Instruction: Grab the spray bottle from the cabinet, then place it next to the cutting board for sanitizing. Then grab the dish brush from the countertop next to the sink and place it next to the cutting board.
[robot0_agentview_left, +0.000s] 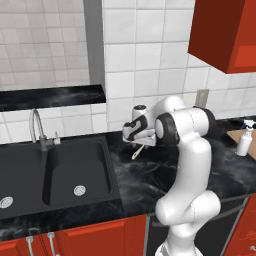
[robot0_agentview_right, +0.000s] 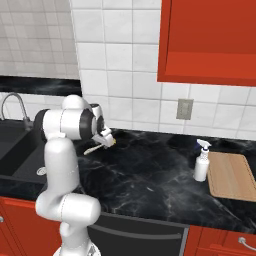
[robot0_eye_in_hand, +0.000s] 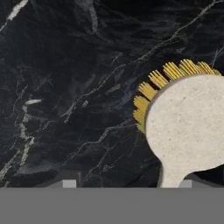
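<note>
Dish brush (robot0_eye_in_hand: 188, 131) under pincer (robot0_agentview_left: 141, 145); sink (robot0_agentview_left: 55, 175) beside, countertop (robot0_agentview_right: 150, 170) around.

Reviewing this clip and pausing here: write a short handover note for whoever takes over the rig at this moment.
Gripper: low over the dish brush on the countertop right of the sink; the views do not settle whether the jaws have gripped the handle.
Spray bottle: upright on the countertop, right beside the left edge of the cutting board.
Done: bottle out of the cabinet and placed by the board.
Left: secure the brush, carry it right, set it next to the cutting board.
</note>
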